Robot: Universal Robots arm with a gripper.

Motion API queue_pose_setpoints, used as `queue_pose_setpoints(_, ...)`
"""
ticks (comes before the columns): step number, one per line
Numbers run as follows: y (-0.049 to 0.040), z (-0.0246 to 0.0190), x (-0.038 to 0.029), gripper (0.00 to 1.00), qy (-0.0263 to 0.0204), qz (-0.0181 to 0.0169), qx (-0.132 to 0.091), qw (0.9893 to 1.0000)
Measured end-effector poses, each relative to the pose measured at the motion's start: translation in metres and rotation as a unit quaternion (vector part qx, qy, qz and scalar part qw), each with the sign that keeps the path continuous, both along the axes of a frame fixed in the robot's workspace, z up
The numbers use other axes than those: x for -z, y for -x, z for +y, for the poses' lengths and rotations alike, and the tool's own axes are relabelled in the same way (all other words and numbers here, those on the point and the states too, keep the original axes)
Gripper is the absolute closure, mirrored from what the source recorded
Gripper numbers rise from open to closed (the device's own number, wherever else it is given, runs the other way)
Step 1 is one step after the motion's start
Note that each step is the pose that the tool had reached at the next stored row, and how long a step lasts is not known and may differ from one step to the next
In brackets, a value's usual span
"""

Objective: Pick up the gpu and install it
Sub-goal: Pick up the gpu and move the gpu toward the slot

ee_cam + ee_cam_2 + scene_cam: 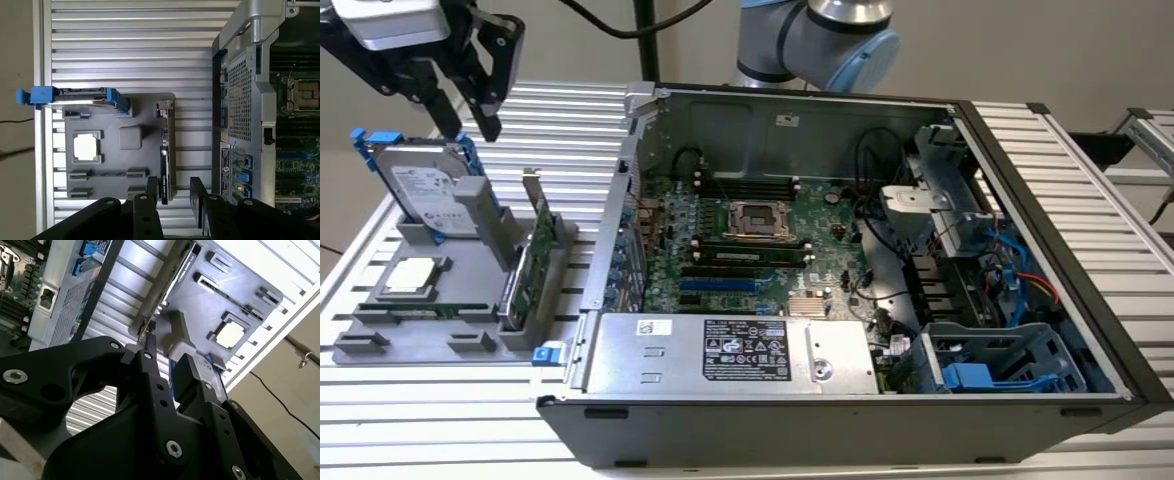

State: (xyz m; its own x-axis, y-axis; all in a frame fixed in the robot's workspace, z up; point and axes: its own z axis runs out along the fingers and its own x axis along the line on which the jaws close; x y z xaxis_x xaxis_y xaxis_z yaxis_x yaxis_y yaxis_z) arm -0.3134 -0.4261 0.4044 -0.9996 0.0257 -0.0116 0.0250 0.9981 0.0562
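Gpu [534,250] stands on its long edge in a slot of a grey holder [400,345], its silver bracket at the upper end. The holder lies on a slatted metal worktop [440,420], just beside an open computer case [854,435], on the exterior view's left.

One robot arm [821,35] rises behind the case. Its black hand [471,115] hangs high over the holder with its fingers pointing down, well clear of everything. The hand is open and empty: its two fingers [491,110] have a clear gap between them. In the first wrist view, looking straight down, the hand [174,195] sits over one end of the gpu [166,150], with a finger on each side of the card's line. In the second wrist view the hand [167,365] is in front, and the gpu [172,277] lies beyond it.

The holder carries one gpu, one silver hard drive [427,185] with blue rails standing upright, and one square processor chip [411,275] lying flat. There is one case, with one green motherboard [747,240] inside.
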Motion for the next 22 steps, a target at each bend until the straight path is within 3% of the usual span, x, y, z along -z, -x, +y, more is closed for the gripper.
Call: queue_pose_setpoints(22, 0.0000, -0.0045, 0.0188, 0.00, 0.0000, 0.0000, 0.000, 1.0000)
